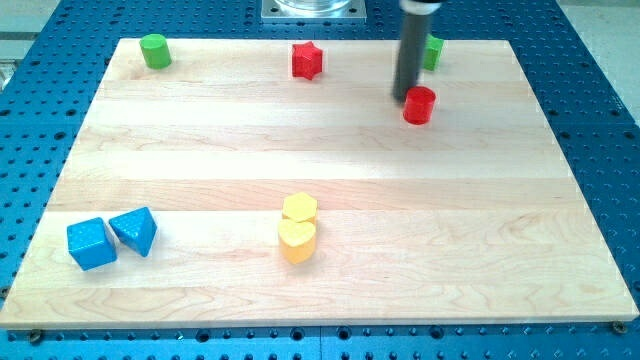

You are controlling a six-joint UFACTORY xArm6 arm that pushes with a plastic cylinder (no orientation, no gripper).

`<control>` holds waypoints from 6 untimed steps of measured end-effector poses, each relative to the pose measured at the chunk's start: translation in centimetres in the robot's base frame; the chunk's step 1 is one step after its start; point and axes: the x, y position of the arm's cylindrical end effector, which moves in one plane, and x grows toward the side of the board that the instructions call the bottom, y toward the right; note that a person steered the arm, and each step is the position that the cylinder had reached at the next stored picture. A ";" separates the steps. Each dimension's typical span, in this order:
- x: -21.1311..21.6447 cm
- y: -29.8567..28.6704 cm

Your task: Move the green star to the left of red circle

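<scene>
wooden board (330, 160): my tip (405, 98) touching red circle (419, 105), green star (432, 52) behind.

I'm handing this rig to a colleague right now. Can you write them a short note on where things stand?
My tip sits just left of the red circle, about touching it.
The green star is at the board's top edge, up and right of the circle, partly hidden behind the rod.
Done: nothing visible; the star is not left of the circle.
Left: get behind the star and push it round to the circle's left.
The red star lies further left.
</scene>
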 end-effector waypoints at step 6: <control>3.7 -17.6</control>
